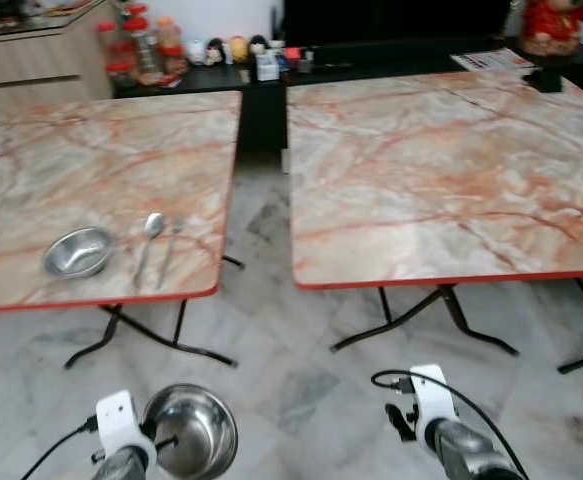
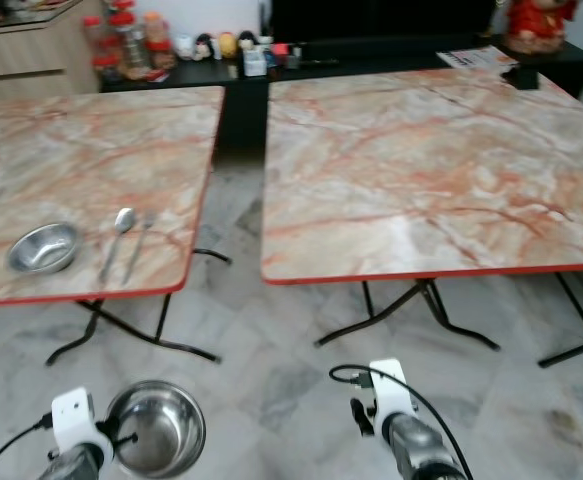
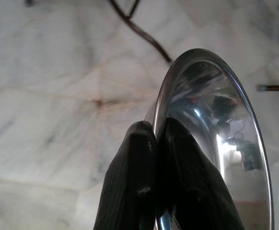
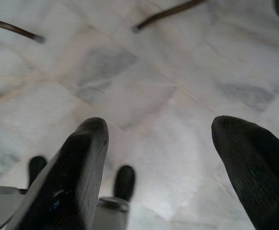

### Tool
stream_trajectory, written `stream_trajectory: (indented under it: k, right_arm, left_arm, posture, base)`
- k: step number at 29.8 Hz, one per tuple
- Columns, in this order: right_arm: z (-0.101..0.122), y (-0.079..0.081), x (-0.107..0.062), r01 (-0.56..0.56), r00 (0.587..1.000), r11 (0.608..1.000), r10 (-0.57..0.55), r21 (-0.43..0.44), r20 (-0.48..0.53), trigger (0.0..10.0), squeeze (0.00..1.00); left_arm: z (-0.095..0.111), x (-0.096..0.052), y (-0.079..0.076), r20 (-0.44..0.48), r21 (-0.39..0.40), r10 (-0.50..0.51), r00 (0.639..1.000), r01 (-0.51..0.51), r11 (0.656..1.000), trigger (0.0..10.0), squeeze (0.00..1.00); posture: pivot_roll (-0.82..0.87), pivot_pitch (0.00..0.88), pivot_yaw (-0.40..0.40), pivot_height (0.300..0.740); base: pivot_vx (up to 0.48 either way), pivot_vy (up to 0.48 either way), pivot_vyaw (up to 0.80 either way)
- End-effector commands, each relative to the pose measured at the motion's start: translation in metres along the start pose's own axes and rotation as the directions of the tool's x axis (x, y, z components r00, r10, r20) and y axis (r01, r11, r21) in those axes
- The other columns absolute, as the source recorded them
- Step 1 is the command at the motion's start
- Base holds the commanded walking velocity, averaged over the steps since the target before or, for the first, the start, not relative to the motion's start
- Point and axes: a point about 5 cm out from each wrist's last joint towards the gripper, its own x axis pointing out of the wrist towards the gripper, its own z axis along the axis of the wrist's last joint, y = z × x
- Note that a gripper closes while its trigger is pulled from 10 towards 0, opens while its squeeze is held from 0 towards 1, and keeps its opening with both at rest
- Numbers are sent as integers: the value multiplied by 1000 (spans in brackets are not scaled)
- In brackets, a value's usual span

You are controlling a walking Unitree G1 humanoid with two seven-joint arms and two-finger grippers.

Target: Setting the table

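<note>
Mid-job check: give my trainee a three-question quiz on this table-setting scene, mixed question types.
1. True or false: the left gripper is shut on a steel bowl.
2. What lies right of the second bowl on the left table? A) spoon and fork B) plate C) cup
3. Fill in: the right gripper's fingers are ____.

Key: 1 true. 2 A: spoon and fork. 3 open.
</note>
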Motion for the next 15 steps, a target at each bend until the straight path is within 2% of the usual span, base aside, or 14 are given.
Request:
stream_trajectory:
  k: [1,7,15]
  right_arm:
    - [5,3,1,-3,1000,1000,3,-7,15,10000,0]
    - [5,2,1,0,1000,1000,0,-6,15,10000,0]
    - [5,2,1,2,1000,1000,-2,-9,14,10000,0]
  left_arm:
    - [0,0,7,-17,18,13,1000,-12,1000,10000,0]
    - [0,-2,14,-19,22,20,1000,-19,1000,10000,0]
    - [1,-1,13,-19,29,16,1000,-15,999,10000,0]
  posture:
    - [-58,39,54,740]
    - [-58,39,53,740]
    - [-58,38,52,740]
  base:
    - [371,-259,0]
    - [374,-260,0]
    - [365,-300,0]
